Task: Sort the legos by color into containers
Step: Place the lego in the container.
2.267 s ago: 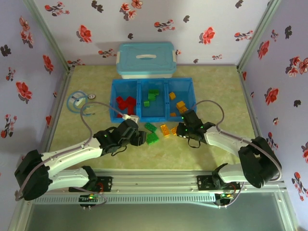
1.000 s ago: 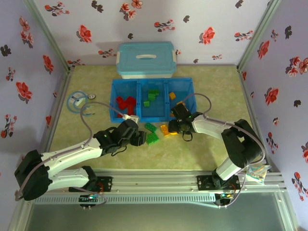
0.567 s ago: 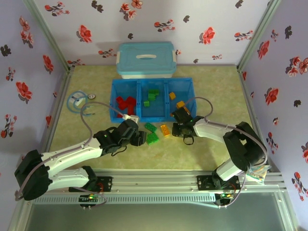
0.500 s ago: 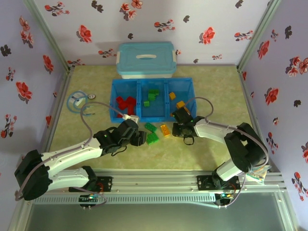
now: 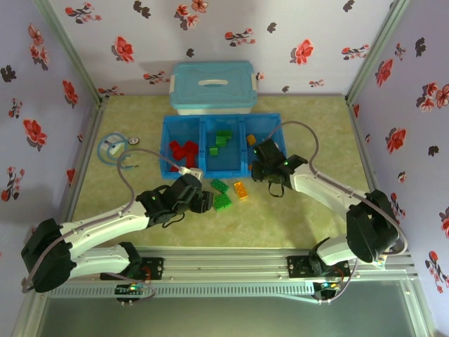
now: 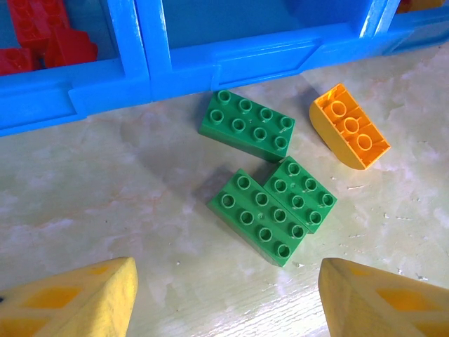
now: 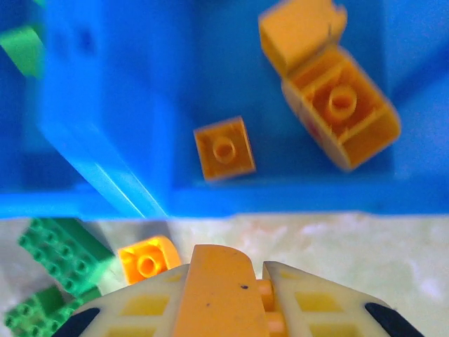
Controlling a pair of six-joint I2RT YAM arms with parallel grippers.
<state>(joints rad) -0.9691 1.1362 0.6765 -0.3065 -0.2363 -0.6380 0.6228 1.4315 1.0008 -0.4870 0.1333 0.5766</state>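
While the right gripper (image 7: pixel 231 284) grips the held orange brick (image 7: pixel 214 295) between nearly closed fingers, it hangs above the near wall of the blue tray (image 7: pixel 280 200). Just ahead of it, in the right compartment, lie a small square orange brick (image 7: pixel 224 149) and a larger orange brick (image 7: pixel 342 105). To its lower left, a loose orange brick (image 7: pixel 146 261) rests on the table. The left gripper (image 6: pixel 224 281) is spread wide and holds nothing; the green bricks (image 6: pixel 247 125) lie just ahead of it, before the tray wall.

pale-blue lidded box (image 5: pixel 212 87) at back, coiled hose (image 5: pixel 111 147) at left
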